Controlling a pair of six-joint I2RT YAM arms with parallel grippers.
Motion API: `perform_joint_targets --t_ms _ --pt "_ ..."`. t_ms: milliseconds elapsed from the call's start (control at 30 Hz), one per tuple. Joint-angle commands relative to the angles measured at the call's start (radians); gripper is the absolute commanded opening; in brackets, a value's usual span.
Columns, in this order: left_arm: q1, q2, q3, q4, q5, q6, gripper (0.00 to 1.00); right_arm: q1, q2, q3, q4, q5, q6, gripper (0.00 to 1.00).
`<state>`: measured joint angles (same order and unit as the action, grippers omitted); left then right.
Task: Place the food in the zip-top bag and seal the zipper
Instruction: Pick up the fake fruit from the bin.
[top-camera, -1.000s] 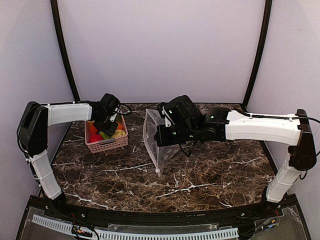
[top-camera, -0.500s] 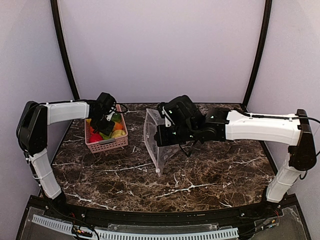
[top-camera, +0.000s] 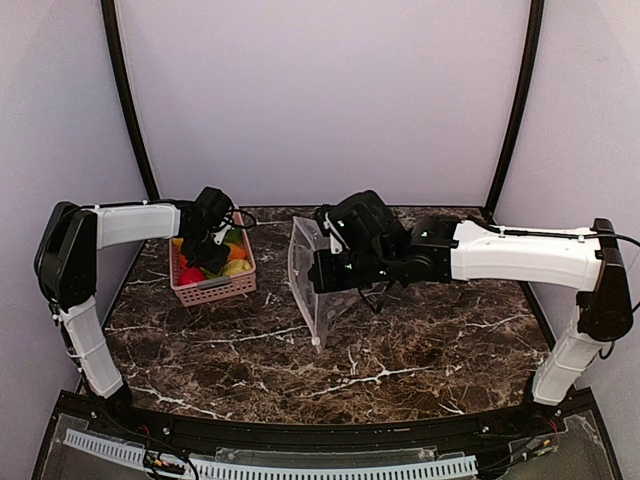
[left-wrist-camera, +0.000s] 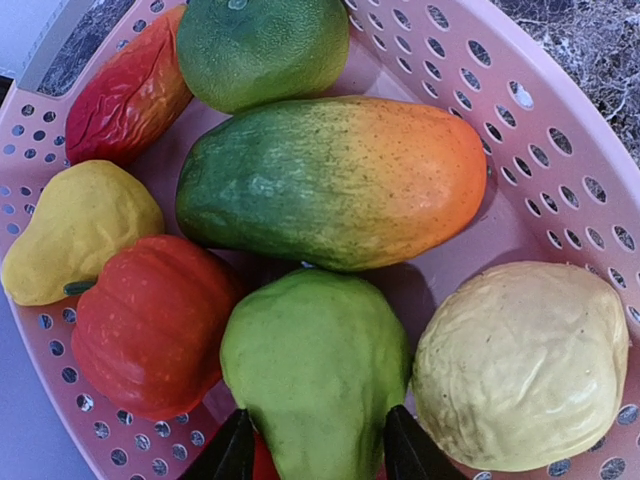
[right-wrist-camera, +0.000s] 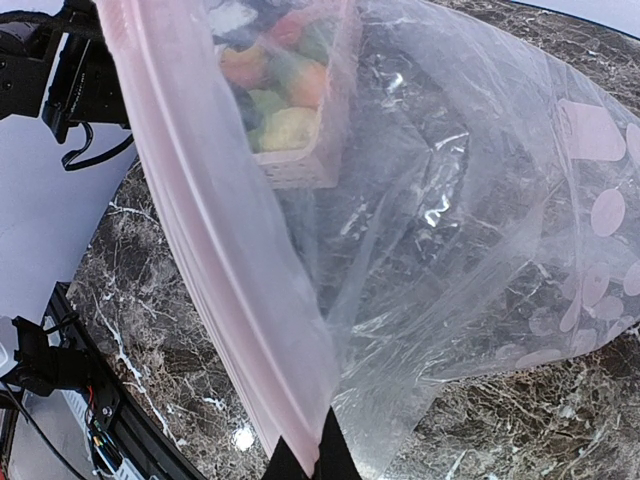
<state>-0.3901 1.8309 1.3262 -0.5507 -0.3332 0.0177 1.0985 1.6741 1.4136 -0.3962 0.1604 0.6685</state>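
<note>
The food lies in a pink slotted basket (left-wrist-camera: 560, 150): a green pear (left-wrist-camera: 315, 370), a green-orange mango (left-wrist-camera: 340, 180), a red pumpkin (left-wrist-camera: 150, 325), a yellow pear (left-wrist-camera: 75, 230), a pale yellow lemon (left-wrist-camera: 520, 365) and others. My left gripper (left-wrist-camera: 315, 455) (top-camera: 208, 248) is open and low in the basket, one finger on each side of the green pear. My right gripper (right-wrist-camera: 310, 462) (top-camera: 322, 268) is shut on the zipper (right-wrist-camera: 215, 250), the pink strip, and holds the zip-top bag (top-camera: 312, 290) (right-wrist-camera: 480, 220) upright on the table with its mouth facing the basket.
The basket (top-camera: 213, 290) stands at the back left of the dark marble table (top-camera: 420, 340), just left of the bag. Black frame posts rise at the back corners, and the table's front rail runs below.
My left gripper has shifted a little left and lower into the basket. The right arm and the bag have not moved.
</note>
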Motion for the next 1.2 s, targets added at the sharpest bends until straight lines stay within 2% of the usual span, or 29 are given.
perform_joint_targets --t_ms 0,200,667,967,1167 --pt "0.007 0.009 0.017 -0.044 0.021 -0.01 0.45 -0.005 -0.01 -0.002 0.028 0.004 0.01 0.0" --pt "0.017 0.01 0.019 -0.046 0.035 -0.013 0.44 -0.005 -0.014 -0.005 0.03 0.009 0.011 0.0" --pt "0.017 -0.021 0.008 -0.039 0.04 -0.012 0.23 -0.006 -0.025 -0.015 0.034 0.016 0.014 0.0" --pt "0.017 -0.189 -0.073 0.039 0.016 -0.013 0.19 -0.009 -0.053 -0.03 0.042 0.024 0.005 0.0" --pt "0.017 -0.325 -0.16 0.117 0.1 -0.012 0.19 -0.014 -0.085 -0.035 0.043 0.043 -0.014 0.0"
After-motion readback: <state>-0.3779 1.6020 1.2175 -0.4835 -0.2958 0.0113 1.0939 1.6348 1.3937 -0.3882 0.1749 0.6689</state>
